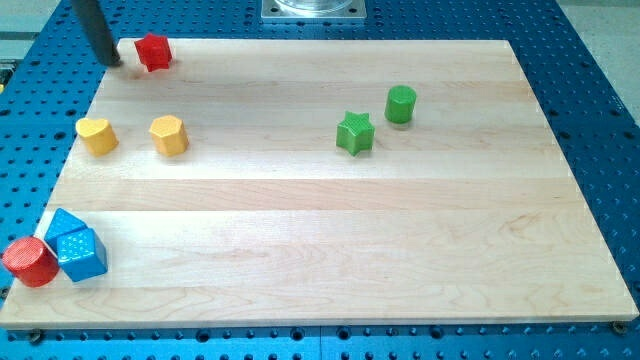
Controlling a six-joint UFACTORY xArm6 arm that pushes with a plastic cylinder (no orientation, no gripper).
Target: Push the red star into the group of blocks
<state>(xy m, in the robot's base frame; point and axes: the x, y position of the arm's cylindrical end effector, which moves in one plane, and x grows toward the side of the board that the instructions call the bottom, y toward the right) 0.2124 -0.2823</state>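
The red star (153,52) lies near the board's top left corner. My tip (112,61) stands just to its left, a small gap apart, at the board's left edge. A group sits at the bottom left corner: a red cylinder (30,262) touching two blue blocks, one cube-like (81,255) and one behind it (62,224). A yellow heart-like block (96,135) and a yellow hexagonal block (168,135) lie below the star, apart from each other.
A green star (354,133) and a green cylinder (401,104) lie close together right of centre. The wooden board (330,240) rests on a blue perforated table. A metal arm base (313,9) shows at the view's top.
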